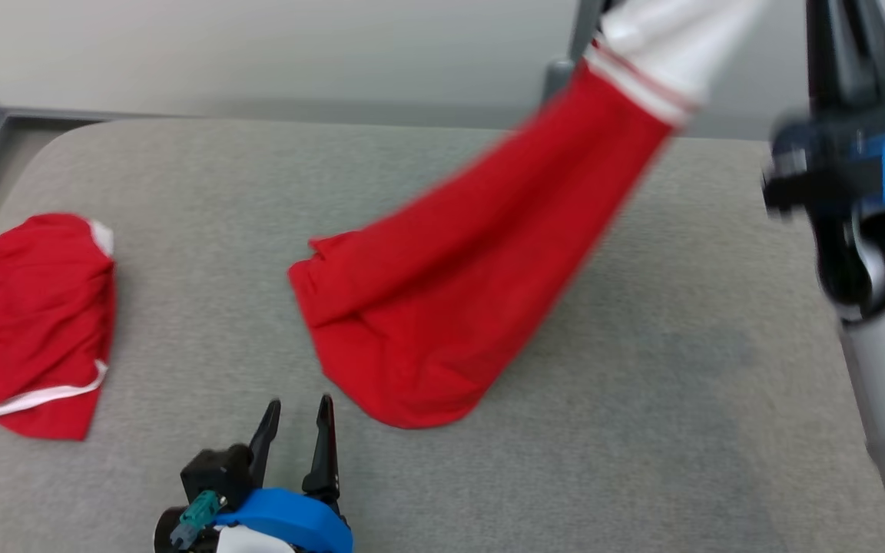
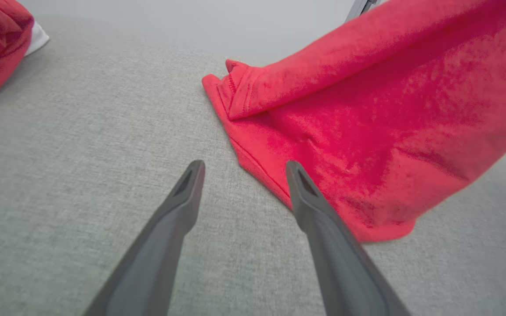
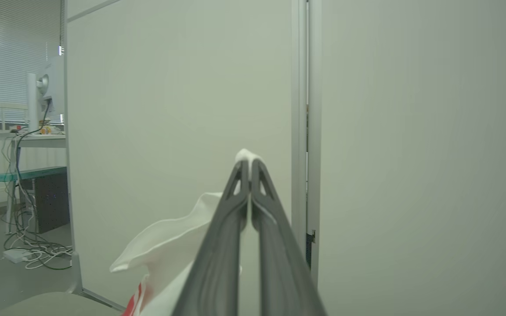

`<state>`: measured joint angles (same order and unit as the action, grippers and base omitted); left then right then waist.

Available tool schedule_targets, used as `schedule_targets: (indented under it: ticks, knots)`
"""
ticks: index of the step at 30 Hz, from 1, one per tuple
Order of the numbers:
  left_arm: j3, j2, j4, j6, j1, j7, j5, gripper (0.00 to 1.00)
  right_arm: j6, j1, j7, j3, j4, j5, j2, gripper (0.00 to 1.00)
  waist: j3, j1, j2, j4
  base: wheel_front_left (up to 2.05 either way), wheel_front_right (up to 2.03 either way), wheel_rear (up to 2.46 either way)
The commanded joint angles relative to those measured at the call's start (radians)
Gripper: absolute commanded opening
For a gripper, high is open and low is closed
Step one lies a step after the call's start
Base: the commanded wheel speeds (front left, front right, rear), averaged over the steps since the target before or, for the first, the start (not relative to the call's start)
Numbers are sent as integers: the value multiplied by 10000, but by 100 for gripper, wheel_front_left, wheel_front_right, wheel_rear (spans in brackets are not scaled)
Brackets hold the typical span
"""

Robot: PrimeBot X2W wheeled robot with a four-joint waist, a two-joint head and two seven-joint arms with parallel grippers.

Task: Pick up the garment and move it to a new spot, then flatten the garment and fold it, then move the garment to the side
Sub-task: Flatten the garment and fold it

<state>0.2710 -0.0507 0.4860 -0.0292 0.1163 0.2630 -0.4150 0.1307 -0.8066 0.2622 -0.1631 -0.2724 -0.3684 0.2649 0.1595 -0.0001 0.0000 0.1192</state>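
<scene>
– As the head camera looks down on the grey fabric-covered table (image 1: 181, 192), where is the garment?
– The long red cloth garment with a white, red-striped band (image 1: 442, 307) hangs slantwise. Its lower end rests bunched on the table near the middle, and its white end climbs to the top edge, where it is cut off. The upper part is blurred.
– And the grippers?
– The left gripper (image 1: 300, 403) sits at the lower left, near the garment's lower end but apart from it, fingers parted and empty. The right gripper (image 1: 848, 31) is blurred at the upper right. Its fingertips run out of the picture, so its grip cannot be read there. A second crumpled red garment with white trim (image 1: 35, 322) lies by the table's left edge, well apart.
– What does the left wrist camera give?
– Both dark fingers (image 2: 185, 197) spread wide above bare table. One overlaps the garment's hem (image 2: 262, 171), though I cannot tell whether it touches. The second garment is cut off at the top left corner.
– The right wrist?
– Its two fingers (image 3: 231, 210) are pressed together, pinching a white fold of the garment, with a tip of cloth poking out above them. Most of the cloth drops below the frame. Behind stands a pale partition wall (image 3: 169, 87). A desk with trailing cables (image 3: 29, 136) at far left is too small to make out well.
</scene>
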Motion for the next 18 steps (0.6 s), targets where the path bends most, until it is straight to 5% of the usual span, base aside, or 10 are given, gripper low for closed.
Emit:
schedule_targets:
  ticks: [1, 4, 5, 6, 7, 11, 18]
  knots:
    - [-87, 3, 6, -42, 224, 27, 142, 100, 1, 1023, 45, 416, -359, -84, 144, 0, -36, 1, 0, -352, 0, 0, 0]
    - [-226, -3, 65, -131, 343, 27, 338, 100, 1, 2573, 51, 1344, -1668, -180, 52, 0, 97, 1, 0, -726, 0, 0, 0]
    - [-259, 5, 65, -139, 402, 29, 418, 100, 2, 2823, 48, 1608, -1988, -65, 48, 36, 147, 1, 0, -838, 0, 0, 0]
    - [-259, 5, 65, -139, 402, 29, 418, 100, 2, 2823, 48, 1608, -1988, -65, 48, 36, 147, 1, 0, -838, 0, 0, 0]
    - [-292, 6, 62, -156, 460, 27, 447, 100, 2, 3134, 50, 1886, -2321, 47, -1, 100, 181, 1, 0, -926, 0, 0, 0]
    - [-508, 5, 68, -221, 623, 27, 548, 100, 2, 3863, 47, 2804, -2650, 236, -613, 100, 318, 1, 0, -1288, 0, 0, 0]
    - [-867, 0, 151, -322, 1650, 29, 716, 100, 2, 4119, 47, 2890, -2124, 638, -1408, 100, 658, 1, 0, -1777, 0, 0, 0]
